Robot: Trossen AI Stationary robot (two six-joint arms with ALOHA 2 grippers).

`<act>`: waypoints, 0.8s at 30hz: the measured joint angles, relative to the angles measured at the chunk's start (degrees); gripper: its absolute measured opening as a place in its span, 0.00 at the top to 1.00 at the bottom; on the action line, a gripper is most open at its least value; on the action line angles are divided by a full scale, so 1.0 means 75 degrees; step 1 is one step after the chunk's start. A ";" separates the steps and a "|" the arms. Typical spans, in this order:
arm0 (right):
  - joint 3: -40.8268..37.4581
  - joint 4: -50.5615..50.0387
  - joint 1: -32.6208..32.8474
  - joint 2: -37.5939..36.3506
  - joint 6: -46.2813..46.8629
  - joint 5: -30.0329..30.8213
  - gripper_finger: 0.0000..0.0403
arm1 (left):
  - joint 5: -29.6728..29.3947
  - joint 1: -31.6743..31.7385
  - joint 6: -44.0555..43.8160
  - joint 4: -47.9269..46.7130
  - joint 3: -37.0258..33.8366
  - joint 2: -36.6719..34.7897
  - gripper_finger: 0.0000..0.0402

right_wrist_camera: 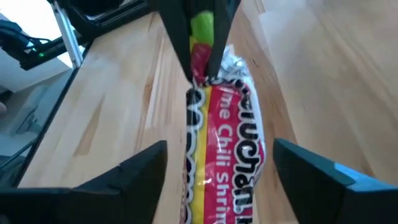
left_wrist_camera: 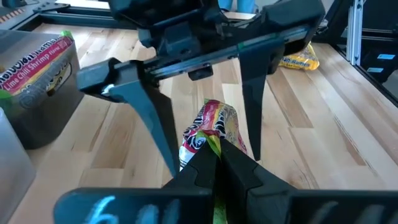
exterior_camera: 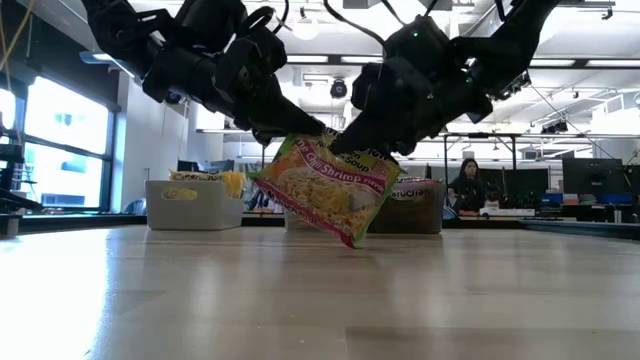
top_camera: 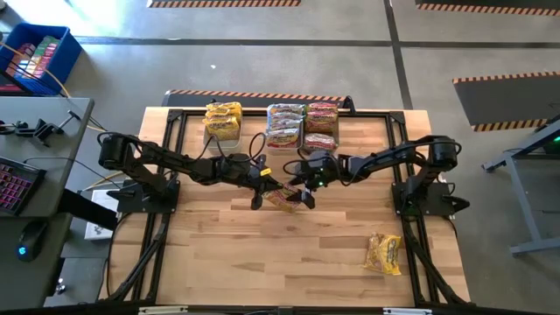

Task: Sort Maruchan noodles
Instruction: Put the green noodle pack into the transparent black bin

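The left gripper (top_camera: 260, 182) is clamped on 1 end of a flat, crinkly green-and-pink plastic Lime Chili Shrimp noodle packet (exterior_camera: 322, 187), its 2 dark fingers (left_wrist_camera: 205, 168) pinched tight on the packet's green edge seam. The right gripper (top_camera: 306, 191) stands facing it from the other side with its 2 fingers (right_wrist_camera: 134, 171) spread wide on either side of the packet's far end, not pressed against it as far as the wrist view shows. The packet hangs in the air above the middle of the pale wooden table (top_camera: 262, 254), between the 2 grippers; in the low view it is tilted, its long axis sloping down from the left gripper's hold toward the lower corner, which is just above the tabletop, with the printed face turned toward the low camera. From above, its long axis runs roughly across the table from one gripper toward the other. At the far edge of the table are 3 plastic bins in a row: a clear bin (top_camera: 222, 122) of yellow packets on the left, a middle bin (top_camera: 285, 125) of blue-green and pink packets, and a dark bin (top_camera: 321, 124) of pink-red packets; the count inside each is too small to tell. 1 loose yellow-orange packet (top_camera: 383, 253) lies flat on the table near the right front corner, well apart from the grippers. In the room beyond, 1 person (exterior_camera: 467, 186) sits at a desk.
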 joint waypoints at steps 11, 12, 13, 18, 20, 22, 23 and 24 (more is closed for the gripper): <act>-0.0003 -0.0364 0.0000 0.0000 -0.0184 -0.0082 0.65 | 0.0000 0.0006 -0.0200 0.0187 0.0000 0.0000 0.94; -0.0003 -0.0370 0.0000 0.0000 -0.0203 -0.0137 0.67 | 0.0000 0.0006 -0.0199 0.0183 0.0000 -0.0012 0.93; -0.0003 -0.0380 0.0000 -0.0005 -0.0204 -0.0191 0.70 | 0.0000 0.0006 -0.0200 0.0128 0.0000 -0.0076 0.91; -0.0009 -0.0724 -0.0060 -0.0223 -0.0599 -0.0257 0.79 | -0.0089 0.0006 -0.0151 -0.0029 -0.0004 -0.0589 0.84; 0.0024 -0.1100 -0.0139 -0.0476 -0.0769 -0.0079 0.80 | -0.0375 0.0000 -0.0038 0.0044 -0.0126 -0.0854 0.81; 0.0288 -0.2014 -0.0262 -0.0812 -0.1022 0.0259 0.80 | -0.0639 0.0000 0.0262 0.0130 -0.0318 -0.1031 0.80; 0.0510 -0.2587 -0.0296 -0.0990 -0.1220 0.0502 0.80 | -0.0727 0.0000 0.0318 0.0188 -0.0433 -0.1086 0.79; 0.0763 -0.3197 -0.0328 -0.1160 -0.1473 0.0931 0.80 | -0.0776 0.0000 0.0322 0.0339 -0.0571 -0.1128 0.79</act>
